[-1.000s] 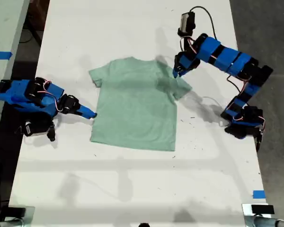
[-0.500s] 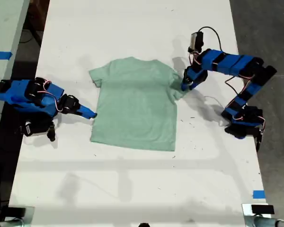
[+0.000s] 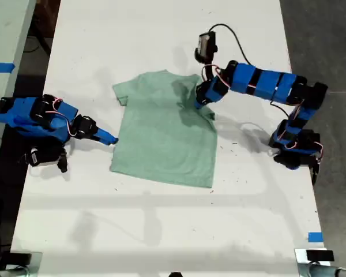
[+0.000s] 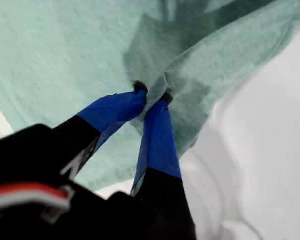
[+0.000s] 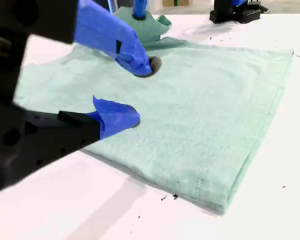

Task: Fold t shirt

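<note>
The pale mint-green t shirt (image 3: 164, 135) lies flat on the white table (image 3: 161, 231), neck toward the far end. My first gripper (image 3: 199, 103) is on the arm at the exterior view's right. It is shut on the sleeve on that side and holds it lifted over the shirt's body. In the first wrist view the blue fingertips (image 4: 152, 94) pinch a bunched fold of the t shirt (image 4: 65, 45). My second gripper (image 3: 111, 139) rests at the shirt's edge on the exterior view's left. It is open (image 5: 142, 95), its jaws apart just above the t shirt (image 5: 210, 110).
The first arm's base (image 3: 295, 151) stands near the table's edge on the exterior view's right, and a black cable (image 3: 230, 32) loops above that arm. Blue tape marks (image 3: 315, 236) sit near the front corner on the exterior view's right. A second table (image 3: 1, 67) borders the exterior view's left.
My first gripper moved out to the sleeve, closed on it and pulled it toward the exterior view's left, over the shirt. The second arm has not moved.
</note>
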Robot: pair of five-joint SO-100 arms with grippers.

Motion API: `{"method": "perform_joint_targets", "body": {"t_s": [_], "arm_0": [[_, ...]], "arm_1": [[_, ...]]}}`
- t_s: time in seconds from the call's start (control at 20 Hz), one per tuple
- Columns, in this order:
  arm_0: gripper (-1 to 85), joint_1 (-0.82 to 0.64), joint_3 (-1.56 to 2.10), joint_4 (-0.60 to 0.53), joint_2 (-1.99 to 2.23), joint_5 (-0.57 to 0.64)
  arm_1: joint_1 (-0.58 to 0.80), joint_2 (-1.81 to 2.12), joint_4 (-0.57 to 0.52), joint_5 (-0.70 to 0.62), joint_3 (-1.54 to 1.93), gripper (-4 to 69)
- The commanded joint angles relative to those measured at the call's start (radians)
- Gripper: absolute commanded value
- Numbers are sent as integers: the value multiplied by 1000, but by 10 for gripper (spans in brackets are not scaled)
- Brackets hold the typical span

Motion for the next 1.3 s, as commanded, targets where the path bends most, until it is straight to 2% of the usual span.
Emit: {"method": "perform_joint_targets", "body": {"t_s": [0.0, 0.3, 0.35, 0.4, 0.45, 0.5, 0.55, 0.6, 0.7, 0.8, 1.05, 1.25], "arm_0": [[123, 3, 6, -2, 8, 6], [123, 3, 6, -2, 8, 6], [123, 3, 6, -2, 8, 6], [123, 3, 6, -2, 8, 6], [123, 3, 6, -2, 8, 6], [123, 3, 6, -2, 8, 6], [123, 3, 6, -2, 8, 6], [123, 3, 6, -2, 8, 6], [123, 3, 6, -2, 8, 6], [123, 3, 6, -2, 8, 6], [123, 3, 6, -2, 8, 6], [123, 3, 6, -2, 8, 6]], "arm_1": [[-101, -130, -60, 29, -164, 20], [-272, -290, -97, 86, -307, 21], [-276, -305, -49, 81, -362, 89], [-267, -316, 44, 89, -422, 223], [-232, -298, 140, 103, -443, 316], [-184, -229, 172, 100, -394, 323], [-132, -150, 190, 91, -336, 172], [-83, -60, 201, 91, -265, -19], [-14, 158, 196, 75, -78, -19], [-6, 426, 143, 95, 192, -19], [-236, 1106, -44, 301, 894, -19], [-285, 1479, -242, 290, 1385, -18]]}}
